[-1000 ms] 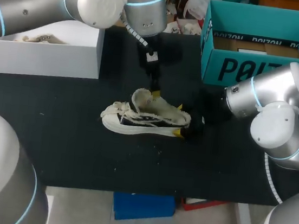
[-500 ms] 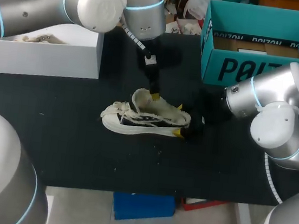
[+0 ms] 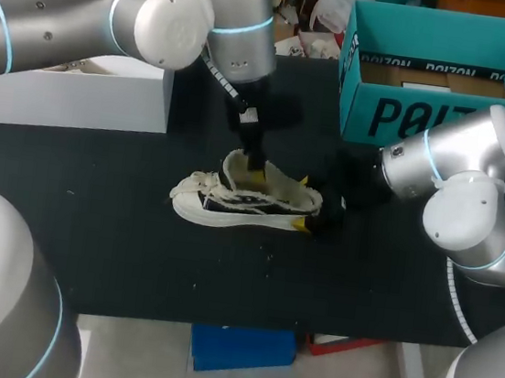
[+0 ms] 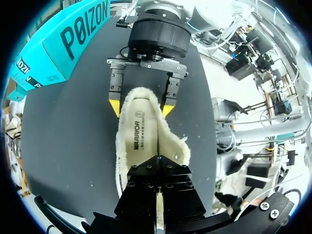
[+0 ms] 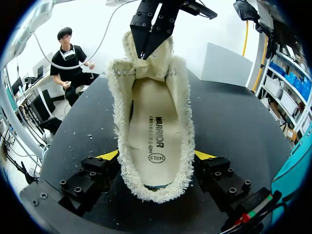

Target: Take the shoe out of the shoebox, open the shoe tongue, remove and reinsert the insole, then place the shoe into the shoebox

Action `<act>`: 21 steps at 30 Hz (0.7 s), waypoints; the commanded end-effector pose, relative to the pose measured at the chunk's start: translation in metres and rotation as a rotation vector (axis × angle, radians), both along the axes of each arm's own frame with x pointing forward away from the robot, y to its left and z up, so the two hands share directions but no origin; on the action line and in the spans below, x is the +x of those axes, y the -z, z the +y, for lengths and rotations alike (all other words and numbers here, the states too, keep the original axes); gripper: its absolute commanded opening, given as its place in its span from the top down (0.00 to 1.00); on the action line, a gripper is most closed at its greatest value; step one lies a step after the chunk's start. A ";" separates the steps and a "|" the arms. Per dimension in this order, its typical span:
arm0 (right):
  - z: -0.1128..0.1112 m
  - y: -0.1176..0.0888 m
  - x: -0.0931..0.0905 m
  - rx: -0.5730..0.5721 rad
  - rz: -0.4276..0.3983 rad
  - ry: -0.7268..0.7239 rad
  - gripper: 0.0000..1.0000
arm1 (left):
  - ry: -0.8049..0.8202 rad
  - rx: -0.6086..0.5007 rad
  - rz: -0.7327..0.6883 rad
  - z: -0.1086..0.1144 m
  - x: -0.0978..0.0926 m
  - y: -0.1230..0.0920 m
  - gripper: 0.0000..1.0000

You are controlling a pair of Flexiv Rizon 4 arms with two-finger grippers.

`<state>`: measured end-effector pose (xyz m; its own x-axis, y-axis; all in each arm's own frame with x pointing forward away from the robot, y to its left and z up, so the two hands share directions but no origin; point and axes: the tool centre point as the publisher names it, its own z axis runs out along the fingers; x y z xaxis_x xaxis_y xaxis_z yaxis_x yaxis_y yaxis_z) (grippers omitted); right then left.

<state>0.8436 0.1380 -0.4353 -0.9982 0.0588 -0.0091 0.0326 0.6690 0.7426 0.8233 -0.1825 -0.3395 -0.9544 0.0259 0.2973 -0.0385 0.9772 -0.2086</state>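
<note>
— While my right gripper (image 5: 156,157) clamps the shoe (image 3: 232,207) at its heel between 2 yellow tips, my left gripper (image 4: 157,163) has its fingers pressed together, down by the tongue (image 5: 146,68).
— What could go wrong?
— The shoe lies on the black table (image 3: 135,248), well apart from the teal shoebox (image 3: 427,118). Its fuzzy fleece collar is soft and could slip my clamp. The thin, flat insole (image 5: 153,141) might buckle if I dig carelessly.
</note>
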 end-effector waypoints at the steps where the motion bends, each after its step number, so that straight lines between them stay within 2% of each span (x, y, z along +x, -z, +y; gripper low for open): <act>1: 0.000 0.003 0.001 -0.002 0.001 0.001 1.00 | 0.003 0.006 0.020 -0.006 0.004 0.012 1.00; 21: 0.000 0.003 0.001 -0.002 0.001 0.001 1.00 | 0.033 0.023 0.063 -0.017 -0.007 0.040 1.00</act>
